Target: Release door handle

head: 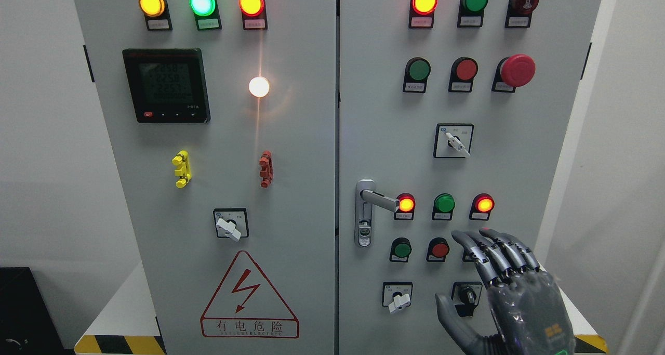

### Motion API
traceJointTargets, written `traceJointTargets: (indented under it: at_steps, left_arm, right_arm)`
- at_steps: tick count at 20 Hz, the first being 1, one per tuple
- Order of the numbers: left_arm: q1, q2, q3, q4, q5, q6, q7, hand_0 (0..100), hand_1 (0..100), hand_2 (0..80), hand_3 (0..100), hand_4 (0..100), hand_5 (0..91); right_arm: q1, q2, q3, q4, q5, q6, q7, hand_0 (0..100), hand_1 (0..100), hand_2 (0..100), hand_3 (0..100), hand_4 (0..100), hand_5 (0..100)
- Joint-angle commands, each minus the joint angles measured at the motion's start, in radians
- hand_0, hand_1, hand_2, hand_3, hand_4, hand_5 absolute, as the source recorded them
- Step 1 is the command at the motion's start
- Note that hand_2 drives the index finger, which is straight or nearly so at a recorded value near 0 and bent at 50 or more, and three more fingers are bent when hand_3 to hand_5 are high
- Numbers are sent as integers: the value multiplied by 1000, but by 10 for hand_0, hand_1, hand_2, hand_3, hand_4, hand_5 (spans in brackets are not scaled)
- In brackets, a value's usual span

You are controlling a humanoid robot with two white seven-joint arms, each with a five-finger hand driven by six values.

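Head view: your right robot hand (501,287) is released, fingers spread, holding nothing, down and to the right of the door handle (375,200) and well apart from it. The handle sits at the right door's left edge. Release looks done; only pulling clear is left.

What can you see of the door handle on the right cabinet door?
The door handle is a silver, metal-looking lever on a tall narrow plate with rounded ends, mounted near the left edge of the right door. The lever sticks out to the right, tilted slightly down, its tip ending just before a lit red lamp. A keyhole sits low in the plate. Nothing touches the handle: the right hand is lower right of it, fingers spread, holding nothing.
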Motion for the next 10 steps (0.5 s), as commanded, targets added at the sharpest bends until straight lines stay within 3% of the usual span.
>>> traceJointTargets:
  at_steps: [1, 10]
  left_arm:
    - [17, 0, 0, 0, -1, -1, 0, 120, 556, 0, 0, 0, 0]
    - [17, 0, 0, 0, 0, -1, 0, 120, 556, 0, 0, 0, 0]
  right_arm:
    - [-11, 14, -53, -13, -15, 1, 1, 513, 209, 53, 0, 0, 0]
    - [-11, 14, -39, -13, -15, -1, 4, 501, 212, 46, 4, 20, 0]
